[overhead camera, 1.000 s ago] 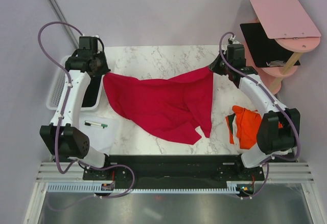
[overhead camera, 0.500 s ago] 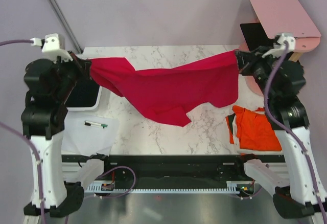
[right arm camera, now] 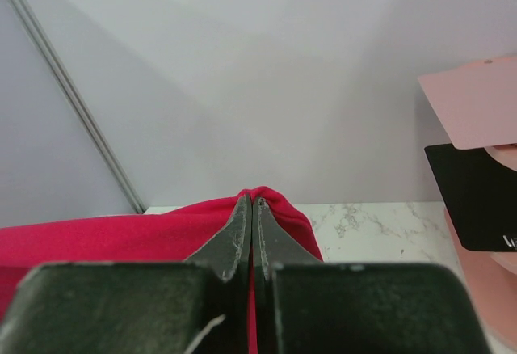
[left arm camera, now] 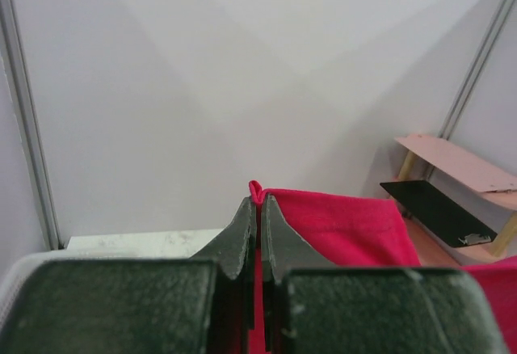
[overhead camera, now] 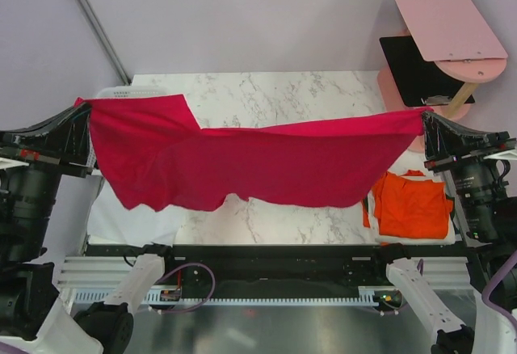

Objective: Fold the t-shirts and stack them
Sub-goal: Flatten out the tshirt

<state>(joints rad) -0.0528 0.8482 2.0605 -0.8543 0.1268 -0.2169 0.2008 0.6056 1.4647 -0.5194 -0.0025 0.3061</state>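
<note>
A: Near right, orange-red t-shirt (overhead camera: 414, 205) lies on worktop (overhead camera: 275, 91). Crimson t-shirt (overhead camera: 266, 160)?

B: Aloft, stretched above the worktop. Left hand (left arm camera: 258, 202) and right hand (right arm camera: 248, 202) each pinch an upper corner. Light, limp cloth, sags mid-span. Best taken by hems and corners.

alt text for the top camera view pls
A crimson t-shirt hangs stretched wide above a marble table, one end pinched in the left gripper and the other in the right gripper. An orange-red t-shirt lies on the table near its right edge.
</note>
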